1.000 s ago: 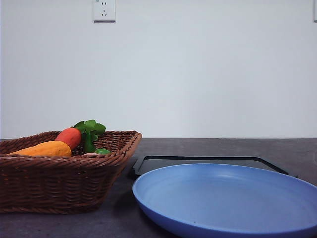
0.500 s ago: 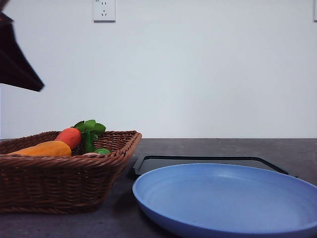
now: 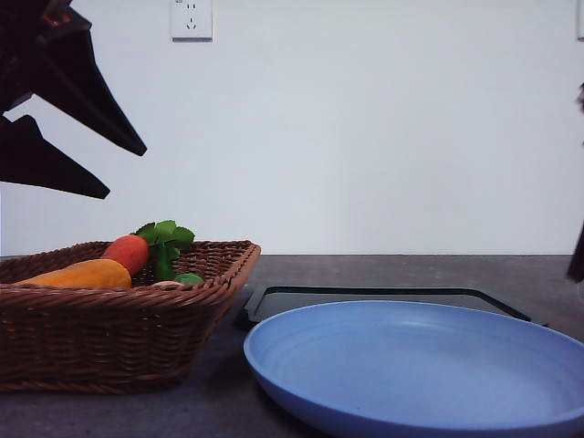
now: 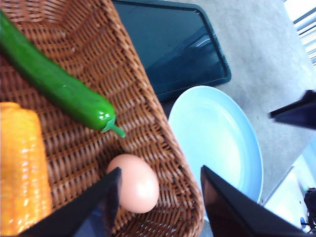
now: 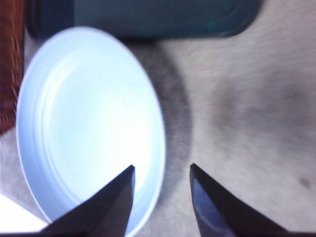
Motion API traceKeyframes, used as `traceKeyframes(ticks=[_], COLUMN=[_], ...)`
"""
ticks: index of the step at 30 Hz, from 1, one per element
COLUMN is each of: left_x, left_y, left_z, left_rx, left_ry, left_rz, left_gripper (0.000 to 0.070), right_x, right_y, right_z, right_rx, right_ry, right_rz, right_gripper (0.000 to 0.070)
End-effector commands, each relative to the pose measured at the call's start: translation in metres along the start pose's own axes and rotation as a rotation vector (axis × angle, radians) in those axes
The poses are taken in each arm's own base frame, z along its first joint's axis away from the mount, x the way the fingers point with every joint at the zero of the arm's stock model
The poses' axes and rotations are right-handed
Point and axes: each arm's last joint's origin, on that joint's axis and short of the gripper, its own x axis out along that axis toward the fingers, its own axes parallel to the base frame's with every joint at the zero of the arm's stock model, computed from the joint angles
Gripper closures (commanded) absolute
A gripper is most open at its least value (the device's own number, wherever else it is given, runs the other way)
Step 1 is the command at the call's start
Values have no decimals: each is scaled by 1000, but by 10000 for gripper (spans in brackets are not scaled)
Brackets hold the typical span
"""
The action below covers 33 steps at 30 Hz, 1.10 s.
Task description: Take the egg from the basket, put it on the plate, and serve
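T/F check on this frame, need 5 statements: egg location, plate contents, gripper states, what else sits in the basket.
1. The egg lies in the basket. True.
2. The plate already holds the egg. False: nothing lies on the plate.
3. The left gripper is open, hanging above the egg. True.
4. The right gripper is shut on the plate's rim. False: it is open and holds nothing, above the plate's edge.
5. A green pepper lies on the black tray. False: it lies in the basket, near the corn.
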Motion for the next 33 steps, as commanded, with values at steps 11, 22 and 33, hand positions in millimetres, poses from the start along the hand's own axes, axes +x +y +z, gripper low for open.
traceKeyframes(ticks=[11,22,33], left_x=[0,0,6], left_y=[-3,-3,-13], left_z=[7,7,2], left_rx=[5,-2,-29], left_ry=[-21,-21,18], left_rz=[-12,-13,-36], left_gripper=[358,357,237], right_x=[45,50,20], right_y=[-5,-3,5], right_z=[14,14,9], right_rx=[-29,-25,-20], right_ry=[98,101,32], right_rz=[21,25,25], right_gripper=[474,700,700])
